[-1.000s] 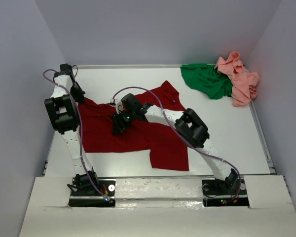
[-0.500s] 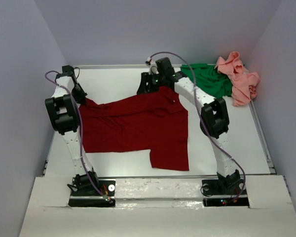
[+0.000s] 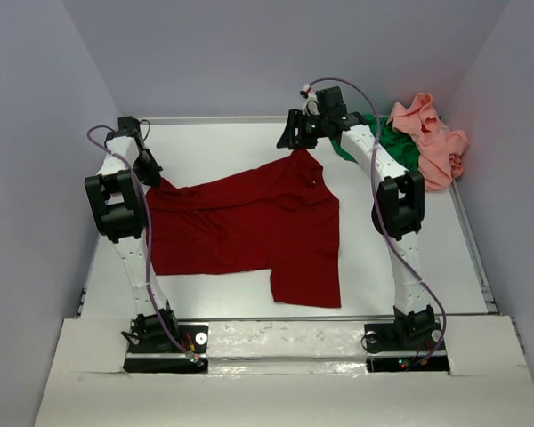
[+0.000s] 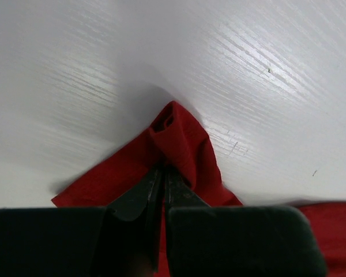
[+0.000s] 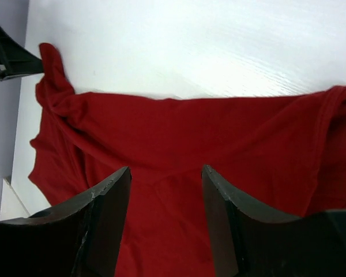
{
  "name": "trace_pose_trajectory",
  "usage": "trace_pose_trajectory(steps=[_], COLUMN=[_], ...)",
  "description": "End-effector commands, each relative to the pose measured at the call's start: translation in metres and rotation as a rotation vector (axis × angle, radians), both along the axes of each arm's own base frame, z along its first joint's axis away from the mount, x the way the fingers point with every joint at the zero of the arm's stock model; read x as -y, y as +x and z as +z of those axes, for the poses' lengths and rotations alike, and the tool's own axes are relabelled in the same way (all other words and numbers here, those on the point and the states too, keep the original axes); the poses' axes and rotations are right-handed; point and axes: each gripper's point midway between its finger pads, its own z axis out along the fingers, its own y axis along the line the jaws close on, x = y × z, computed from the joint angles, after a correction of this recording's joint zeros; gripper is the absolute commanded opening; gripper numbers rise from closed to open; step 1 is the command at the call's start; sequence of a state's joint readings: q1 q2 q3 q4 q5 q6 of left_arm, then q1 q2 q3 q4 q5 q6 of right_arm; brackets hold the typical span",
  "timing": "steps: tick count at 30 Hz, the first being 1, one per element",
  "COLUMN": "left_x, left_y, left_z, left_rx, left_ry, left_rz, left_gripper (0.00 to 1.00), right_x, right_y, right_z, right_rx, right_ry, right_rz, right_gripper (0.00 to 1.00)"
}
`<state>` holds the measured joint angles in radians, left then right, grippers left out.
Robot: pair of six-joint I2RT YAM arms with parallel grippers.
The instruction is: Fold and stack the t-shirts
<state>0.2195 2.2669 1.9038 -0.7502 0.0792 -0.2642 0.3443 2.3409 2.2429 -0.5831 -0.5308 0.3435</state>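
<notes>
Where the dark red t-shirt [image 3: 249, 231] is laid: it is spread mostly flat across the middle of the white table [image 3: 222, 142], with one section reaching toward the near edge at the right.
Left gripper [image 4: 164, 173]: it is closed to a narrow gap on a bunched corner at the far-left edge of the dark red t-shirt. A peaked fold of red cloth is pinched between the fingertips, and bare table is seen beyond it.
Right gripper [image 5: 166, 170]: the fingers are held wide apart and nothing is clamped between them. It is positioned over the far edge of the dark red t-shirt, near its far-right tip, and red cloth is seen below through the gap.
Green t-shirt [image 3: 387, 147]: it is left crumpled near the far-right corner of the table and is partly hidden behind the right arm.
Salmon pink t-shirt [image 3: 432, 142]: it is heaped just to the right of the green t-shirt and touches it.
Cloth condition: wrinkles are seen in the dark red t-shirt near the pinched corner.
</notes>
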Motion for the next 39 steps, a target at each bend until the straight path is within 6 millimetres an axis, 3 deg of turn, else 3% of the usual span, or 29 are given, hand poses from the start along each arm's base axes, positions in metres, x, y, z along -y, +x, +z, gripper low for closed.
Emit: trace_pose_trajectory(steps=[1,4,11,26,39], left_x=[0.004,0.004,0.003,0.002,-0.001], left_y=[0.002,0.002,0.001,-0.006,-0.008], left_z=[0.041,0.043,0.046,0.045,0.044], left_rx=[0.069,0.066,0.066,0.052,0.040], left_ry=[-0.001,0.001,0.010,0.021,0.034], left_rz=[-0.015,-0.018,-0.019,-0.020,-0.017], left_gripper=[0.15,0.15,0.14,0.14,0.14], right_x=[0.031,0.050,0.077,0.071,0.064], right_y=[0.011,0.014,0.025,0.037,0.052], right_z=[-0.024,-0.042,-0.055,-0.079,-0.076], right_rx=[-0.057,-0.089,-0.101,-0.116,-0.081], right_ry=[-0.012,-0.032,-0.043,-0.030,0.004], right_rz=[-0.036,-0.063,-0.101,-0.080,-0.071], right_gripper=[0.57,0.57,0.57,0.57,0.57])
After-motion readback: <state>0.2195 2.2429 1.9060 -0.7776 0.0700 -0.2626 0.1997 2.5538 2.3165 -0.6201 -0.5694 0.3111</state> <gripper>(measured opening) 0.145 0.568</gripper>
